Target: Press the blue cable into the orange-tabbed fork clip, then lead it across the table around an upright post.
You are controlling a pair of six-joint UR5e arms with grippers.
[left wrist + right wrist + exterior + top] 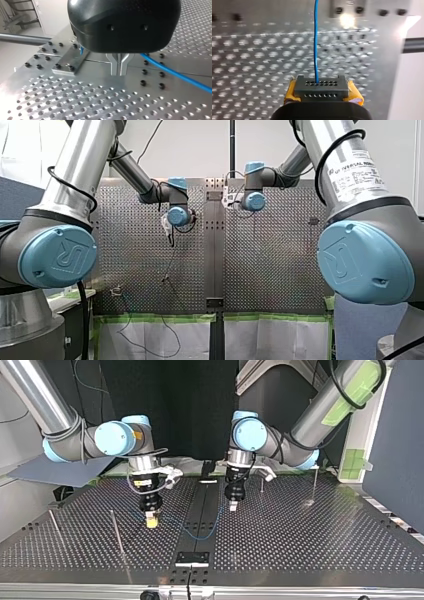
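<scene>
Tabletop (310, 550) layout in the top view, read from 9 o'clock across to 3 o'clock. At 9 o'clock a thin edge post (54, 522) stands by the border. The near post (117, 532) rises at its 3 o'clock. My right arm enters at 11 o'clock. My right hand (151, 522) points down at 2 o'clock of the near post, low over the perforated surface.

In the right wrist view, my right hand (320, 87) is clamped on the blue cable's dark connector block. The cable emerges between the yellow pads (353, 93) and runs straight ahead.

In the top view the blue cable (200, 537) leaves this hand toward 3 o'clock and sags over the dark centre strip. It then climbs toward 1 o'clock, close below my left hand (233, 506). A black plate (192, 558) lies at 6 o'clock of the sag.

In the left wrist view, my left hand (119, 73) has its metal fingers (115, 67) pressed together near the tabletop; contact cannot be told. The cable (175, 75) passes beside them, apart from the tips.

The far post (314, 485) stands at 3 o'clock of my left hand, well apart.
</scene>
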